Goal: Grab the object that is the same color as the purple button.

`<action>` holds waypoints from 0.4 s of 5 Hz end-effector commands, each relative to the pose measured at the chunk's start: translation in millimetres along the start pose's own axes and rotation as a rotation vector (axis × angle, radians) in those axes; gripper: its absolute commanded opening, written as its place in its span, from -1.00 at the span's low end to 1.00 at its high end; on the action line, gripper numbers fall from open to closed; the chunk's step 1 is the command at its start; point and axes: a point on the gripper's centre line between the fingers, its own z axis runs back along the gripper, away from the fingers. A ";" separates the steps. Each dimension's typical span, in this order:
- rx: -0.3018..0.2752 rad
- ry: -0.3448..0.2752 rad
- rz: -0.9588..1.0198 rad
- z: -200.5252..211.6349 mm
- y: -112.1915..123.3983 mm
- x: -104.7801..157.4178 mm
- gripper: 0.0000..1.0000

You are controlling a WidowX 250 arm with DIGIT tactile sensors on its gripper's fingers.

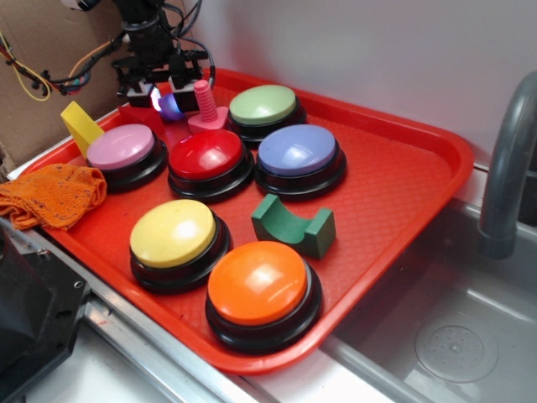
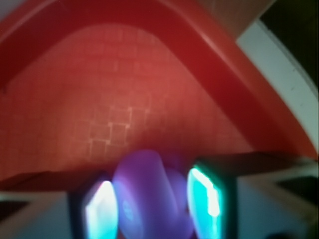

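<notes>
At the far left corner of the red tray [image 1: 419, 159], the gripper [image 1: 165, 94] hung low with the small blue-violet toy piece [image 1: 170, 106] sitting directly between its fingers, so there was no offset left to close: the piece lay on the gripper's own line, just beside the pink threaded screw [image 1: 204, 104]. The wrist view showed this plainly, the rounded purple lump [image 2: 149, 199] filling the gap between the two glowing pads [image 2: 205, 204], its longer side running roughly up and away from the camera rather than across the gap. The pads stood narrowly apart and looked pressed against the toy's sides, though the blur made firm contact hard to confirm. Whether the piece rested on the tray floor or had lifted clear could not be told. The purple button [image 1: 298, 151] sat well apart, mid-tray. The sensible next step seemed a straight lift.
</notes>
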 end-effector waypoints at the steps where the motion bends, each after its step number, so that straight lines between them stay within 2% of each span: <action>1: 0.008 -0.090 -0.043 67.0 -5.6 8.2 -1.00; 2: -0.003 -0.112 -0.035 108.8 -9.1 4.3 -1.00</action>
